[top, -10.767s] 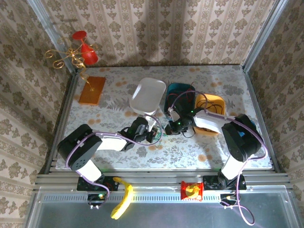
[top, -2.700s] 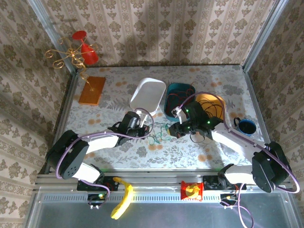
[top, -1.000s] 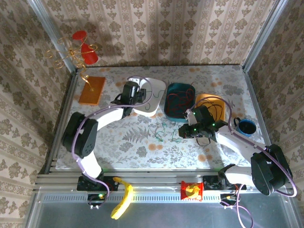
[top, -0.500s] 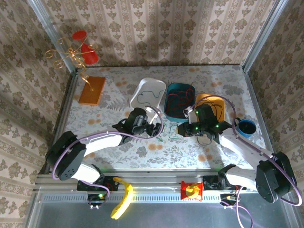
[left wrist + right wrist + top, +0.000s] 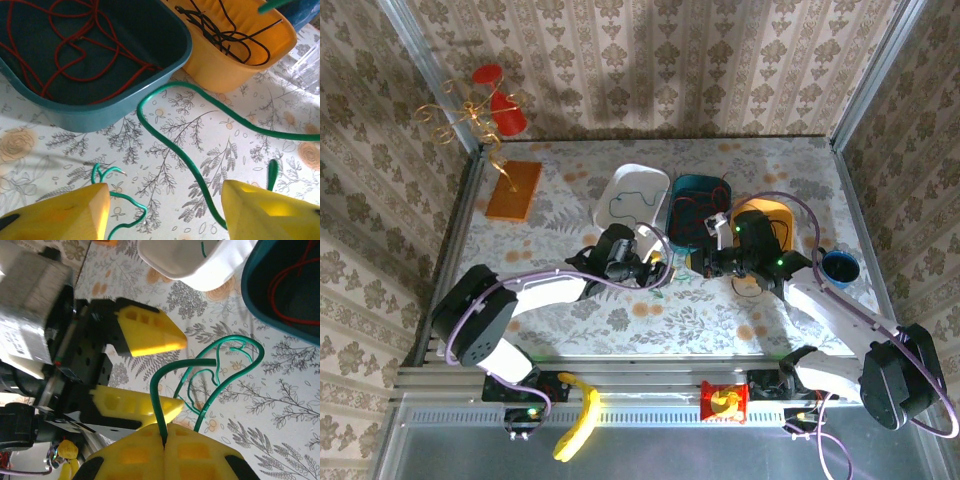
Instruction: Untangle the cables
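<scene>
A thin green cable lies looped on the table's middle. My right gripper (image 5: 164, 441) is shut on a thicker one (image 5: 156, 390), which rises from between its fingertips and curves away. My left gripper (image 5: 165, 216) faces it, open, with its yellow fingers (image 5: 60, 215) on either side of a stretch of green cable (image 5: 180, 150) on the cloth, not touching it. In the top view the left gripper (image 5: 656, 270) and right gripper (image 5: 694, 262) are close together. A red cable (image 5: 75, 50) lies in the teal bin (image 5: 100, 112), a black cable (image 5: 220, 30) in the yellow bin (image 5: 235, 67).
A white tray (image 5: 642, 192) behind the left gripper holds a thin dark green strand (image 5: 625, 205). A blue cup (image 5: 840, 267) stands at the right, an orange pad (image 5: 513, 190) at the back left. The three containers stand side by side just behind the grippers.
My left arm came back from the white tray to the table's middle, facing the right gripper. The right gripper shifted slightly left and back with its green cable.
</scene>
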Controlling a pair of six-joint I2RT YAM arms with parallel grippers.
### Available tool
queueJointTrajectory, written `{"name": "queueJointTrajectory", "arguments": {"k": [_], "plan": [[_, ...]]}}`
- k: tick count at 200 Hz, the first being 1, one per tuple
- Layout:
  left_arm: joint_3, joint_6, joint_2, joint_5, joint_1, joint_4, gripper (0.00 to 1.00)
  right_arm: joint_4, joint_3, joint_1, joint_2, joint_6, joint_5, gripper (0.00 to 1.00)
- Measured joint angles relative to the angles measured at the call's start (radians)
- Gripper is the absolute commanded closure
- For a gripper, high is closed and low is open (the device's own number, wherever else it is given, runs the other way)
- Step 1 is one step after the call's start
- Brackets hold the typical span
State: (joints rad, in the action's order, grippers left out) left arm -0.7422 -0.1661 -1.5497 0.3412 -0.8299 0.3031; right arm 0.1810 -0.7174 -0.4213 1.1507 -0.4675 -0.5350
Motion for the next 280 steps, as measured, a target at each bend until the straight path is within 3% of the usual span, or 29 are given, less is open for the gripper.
{"name": "queueJointTrajectory", "arguments": {"k": [20,44,59,107,117,136,148,200,236,257,267,280], "plan": [[-0.007,-0.010,-0.021,0.014,0.000,0.006,0.59,-0.010,-0.002,0.000,0.000,-0.008,0.003,1.00],[-0.019,-0.026,-0.040,0.026,0.000,0.022,0.88,-0.019,-0.002,0.000,0.000,-0.013,0.010,1.00],[-0.020,-0.033,-0.043,0.022,0.000,0.033,1.00,-0.021,-0.002,0.000,-0.001,-0.016,0.028,1.00],[-0.005,-0.071,-0.024,-0.043,0.035,0.051,1.00,-0.021,-0.002,0.008,-0.035,-0.017,0.094,0.99],[0.002,-0.078,-0.005,-0.050,0.046,0.050,1.00,-0.020,-0.002,0.009,-0.034,-0.017,0.101,0.92],[0.014,-0.094,0.040,-0.062,0.066,0.054,1.00,-0.016,-0.002,0.009,-0.030,-0.024,0.126,0.66],[0.022,-0.107,0.066,-0.076,0.087,0.061,1.00,-0.011,-0.002,0.009,-0.027,-0.024,0.148,0.60],[0.007,-0.163,0.102,-0.254,0.192,0.065,1.00,0.011,0.011,0.009,-0.007,-0.046,0.297,0.59],[-0.165,-0.153,-0.027,-0.385,0.249,0.020,1.00,0.013,0.043,0.011,0.028,-0.064,0.316,0.59],[-0.261,-0.124,-0.116,-0.436,0.267,0.010,0.51,0.021,0.051,0.010,0.029,-0.063,0.313,0.58],[-0.292,-0.115,-0.145,-0.459,0.268,-0.001,0.39,0.025,0.051,0.005,0.029,-0.060,0.311,0.58],[-0.307,-0.103,-0.160,-0.480,0.268,-0.011,0.31,0.035,0.051,-0.008,0.029,-0.052,0.311,0.58]]}}
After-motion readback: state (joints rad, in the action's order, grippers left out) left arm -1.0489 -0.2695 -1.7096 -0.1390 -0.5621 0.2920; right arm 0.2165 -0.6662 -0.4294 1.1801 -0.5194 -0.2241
